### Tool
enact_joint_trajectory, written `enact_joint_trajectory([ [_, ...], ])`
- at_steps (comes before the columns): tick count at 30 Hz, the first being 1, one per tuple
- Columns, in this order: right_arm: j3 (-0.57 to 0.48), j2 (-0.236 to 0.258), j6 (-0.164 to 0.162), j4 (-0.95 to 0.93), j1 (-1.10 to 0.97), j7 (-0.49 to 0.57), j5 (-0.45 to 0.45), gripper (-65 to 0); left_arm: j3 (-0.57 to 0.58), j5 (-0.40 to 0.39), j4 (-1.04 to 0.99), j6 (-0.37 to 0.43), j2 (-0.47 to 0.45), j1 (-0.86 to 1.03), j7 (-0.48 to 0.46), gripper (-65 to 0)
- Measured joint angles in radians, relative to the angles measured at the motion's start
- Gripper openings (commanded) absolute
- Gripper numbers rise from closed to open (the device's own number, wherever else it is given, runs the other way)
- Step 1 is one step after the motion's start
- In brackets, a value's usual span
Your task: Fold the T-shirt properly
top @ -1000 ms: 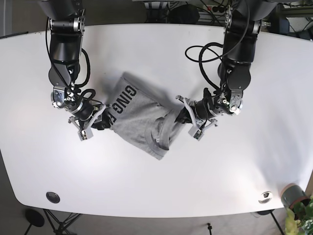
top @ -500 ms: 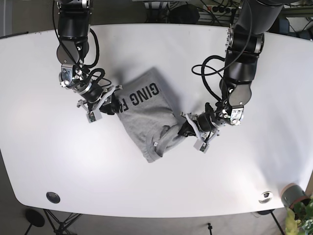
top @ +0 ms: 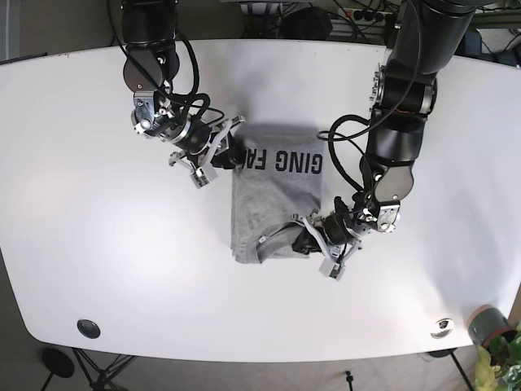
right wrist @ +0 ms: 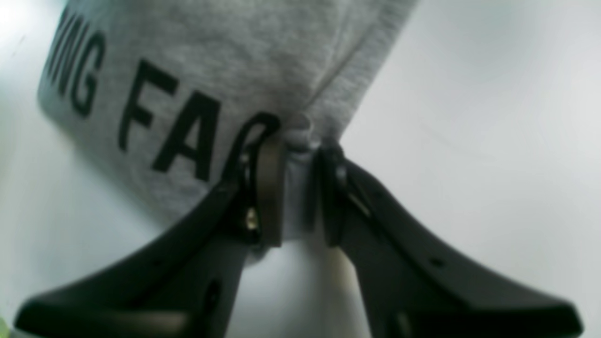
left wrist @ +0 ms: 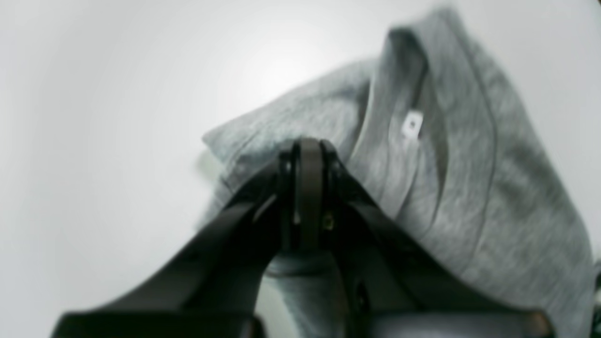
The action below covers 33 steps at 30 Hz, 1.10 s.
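Both grippers stay clamped on the T-shirt [top: 273, 204]: the right gripper [right wrist: 293, 159] and left gripper [left wrist: 307, 155] have swung it square, ready for the next fold.

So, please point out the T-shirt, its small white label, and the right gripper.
T-shirt [top: 264, 208]: base view, on the plain grey fabric below the lettering.
white label [left wrist: 412, 124]: left wrist view, on the tag's middle.
right gripper [right wrist: 293, 188]: right wrist view, midway between its fingertips.

Left claw [left wrist: 307, 155] pinched tight on gray T-shirt [left wrist: 450, 188] edge, white tag [left wrist: 412, 124] nearby.
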Motion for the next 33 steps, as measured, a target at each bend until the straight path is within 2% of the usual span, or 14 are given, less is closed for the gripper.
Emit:
enact_joint_trajectory([
  [5, -0.012, -0.025, -0.002, 0.0, 0.002, -0.01, -0.003, -53.0, 0.0, 0.005, 0.07, 0.0, -0.01, 0.011, 0.019, -65.0],
  [9, -0.016, -0.021, 0.0, 0.008, 0.002, -0.014, -0.003, -53.0, 0.001, 0.004, 0.175, -0.004, -0.045, 0.013, 0.083, -65.0],
  [13, -0.01, -0.011, -0.004, 0.04, 0.0, -0.031, -0.011, -53.0, -0.005, 0.003, 0.269, 0.0, -0.072, 0.014, 0.104, -64.2],
  [14, -0.01, -0.01, -0.004, 0.048, -0.001, -0.031, -0.011, -53.0, -0.008, 0.005, 0.294, 0.001, -0.074, 0.022, 0.107, -60.6],
  [18, -0.016, -0.008, -0.003, 0.084, -0.002, -0.04, -0.004, -53.0, 0.002, 0.004, 0.407, 0.011, -0.083, 0.07, 0.19, -38.6],
  [19, -0.017, -0.005, -0.002, 0.085, 0.001, -0.057, -0.003, -53.0, 0.004, 0.004, 0.434, 0.032, -0.082, 0.087, 0.201, -34.2],
  [22, -0.014, 0.004, -0.003, 0.085, 0.002, -0.063, -0.01, -53.0, 0.01, 0.005, 0.54, 0.171, -0.068, 0.14, 0.226, -27.6],
  [27, 0.004, 0.004, -0.001, 0.085, 0.01, -0.073, -0.01, -53.0, 0.066, -0.002, 0.692, 0.339, -0.036, 0.214, 0.208, -26.8],
  [31, 0.083, -0.005, 0.012, 0.085, 0.018, -0.07, -0.004, -53.0, 0.137, -0.006, 0.759, 0.448, -0.01, 0.273, 0.21, -26.8],
  [33, 0.113, 0.001, 0.0, 0.085, 0.024, -0.072, -0.013, -53.0, 0.163, -0.01, 0.776, 0.51, -0.004, 0.301, 0.209, -26.8],
])
